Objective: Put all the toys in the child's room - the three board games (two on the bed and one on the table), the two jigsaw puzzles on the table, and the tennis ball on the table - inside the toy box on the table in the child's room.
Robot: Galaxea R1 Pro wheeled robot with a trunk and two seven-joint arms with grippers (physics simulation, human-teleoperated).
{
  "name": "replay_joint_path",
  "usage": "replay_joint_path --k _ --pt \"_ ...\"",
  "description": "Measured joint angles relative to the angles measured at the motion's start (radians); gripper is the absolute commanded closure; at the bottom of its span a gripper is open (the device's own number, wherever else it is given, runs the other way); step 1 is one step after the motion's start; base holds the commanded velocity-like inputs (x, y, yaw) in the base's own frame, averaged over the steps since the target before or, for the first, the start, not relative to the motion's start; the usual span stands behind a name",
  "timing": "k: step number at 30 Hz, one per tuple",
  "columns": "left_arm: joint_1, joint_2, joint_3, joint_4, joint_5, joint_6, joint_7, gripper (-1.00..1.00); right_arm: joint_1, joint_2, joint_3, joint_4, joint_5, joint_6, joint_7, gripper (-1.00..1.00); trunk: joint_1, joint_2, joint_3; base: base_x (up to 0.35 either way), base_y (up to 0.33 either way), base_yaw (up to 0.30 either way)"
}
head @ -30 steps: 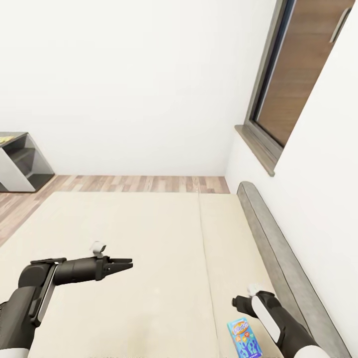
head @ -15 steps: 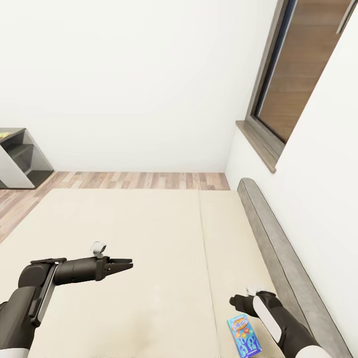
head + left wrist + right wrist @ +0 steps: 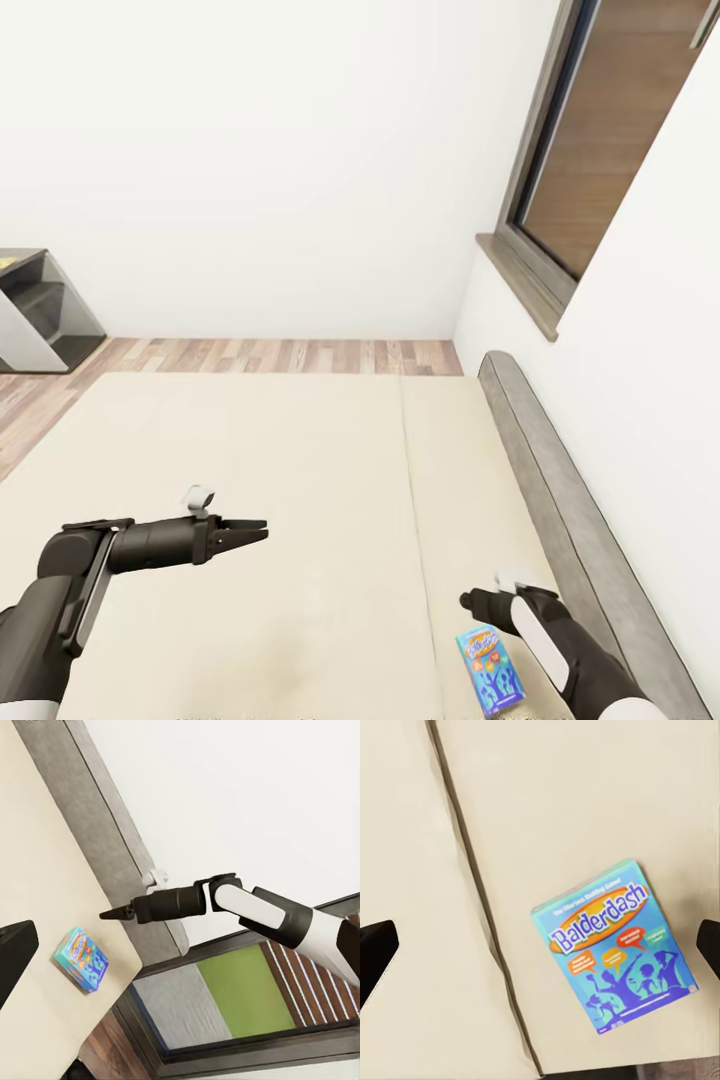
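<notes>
One board game (image 3: 490, 668), a small blue "Balderdash" box, lies flat on the cream bed (image 3: 250, 450), in the narrow section past the seam and near the headboard. My right gripper (image 3: 468, 602) hovers just beyond the box, open, its fingertips (image 3: 376, 945) wide apart, with the box (image 3: 615, 956) below between them. From the left wrist view the box (image 3: 80, 958) sits under the right gripper (image 3: 112, 914). My left gripper (image 3: 255, 530) hangs open and empty over the wide section of the bed. The toy box, jigsaw puzzles and tennis ball are out of view.
A grey padded headboard (image 3: 560, 500) runs along the right wall under a dark-framed window (image 3: 600, 150). Wood plank floor (image 3: 280, 357) lies beyond the bed. The end of a dark grey furniture piece (image 3: 35, 310) with a white panel stands at far left.
The whole picture has shifted slightly, so the camera has moved. Both arms hold their poses and the blue box lies in the same place on the bed.
</notes>
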Motion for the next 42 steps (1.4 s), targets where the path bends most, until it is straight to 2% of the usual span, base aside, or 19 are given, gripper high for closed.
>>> replay_joint_path --k 6,10,13,15,16,19,20,23,27,42 --pt "0.009 -0.003 -0.009 -0.051 0.006 0.000 0.000 -1.00 0.006 -0.005 -0.002 -0.011 -0.001 -0.001 0.077 -1.00 0.000 0.000 -0.010 0.000 0.000 0.000" --pt "0.031 -0.004 -0.043 -0.080 0.008 0.002 0.000 -1.00 0.007 -0.007 -0.002 -0.013 -0.001 -0.001 0.095 -1.00 0.000 0.000 -0.016 0.000 0.000 0.000" --pt "0.045 -0.004 -0.081 -0.092 0.025 0.002 -0.001 -1.00 0.008 -0.012 -0.002 -0.013 -0.002 0.000 0.100 -1.00 0.000 0.000 -0.021 0.000 0.000 0.000" --pt "0.048 -0.002 -0.099 -0.097 0.047 0.001 -0.002 -1.00 0.008 -0.017 -0.002 -0.013 -0.002 0.000 0.102 -1.00 0.000 0.000 -0.024 0.000 0.000 0.000" --pt "0.050 0.001 -0.116 -0.100 0.077 0.000 -0.002 -1.00 0.009 -0.023 -0.004 -0.014 -0.003 0.000 0.103 -1.00 0.000 0.000 -0.026 0.000 0.000 0.000" --pt "0.053 0.003 -0.135 -0.104 0.130 -0.002 -0.002 -1.00 0.010 -0.035 -0.007 -0.013 -0.004 0.001 0.105 -1.00 0.000 0.000 -0.031 0.000 0.000 0.000" --pt "0.054 0.004 -0.142 -0.105 0.161 -0.004 -0.002 -1.00 0.011 -0.041 -0.009 -0.013 -0.005 0.001 0.106 -1.00 0.000 0.000 -0.033 0.000 0.000 0.000" --pt "0.055 0.005 -0.149 -0.107 0.199 -0.011 -0.002 -1.00 0.011 -0.049 -0.011 -0.014 -0.006 0.001 0.112 -1.00 0.000 0.000 -0.037 0.000 0.000 0.000" --pt "0.055 0.006 -0.149 -0.107 0.218 -0.015 -0.002 -1.00 0.011 -0.053 -0.012 -0.014 -0.008 0.000 0.123 -1.00 0.000 0.000 -0.044 0.000 0.000 0.000" --pt "0.042 0.010 -0.112 -0.102 0.234 -0.012 -0.002 -1.00 0.009 -0.054 -0.013 -0.014 -0.008 0.000 0.130 -1.00 0.000 0.000 -0.068 0.000 0.000 0.000"
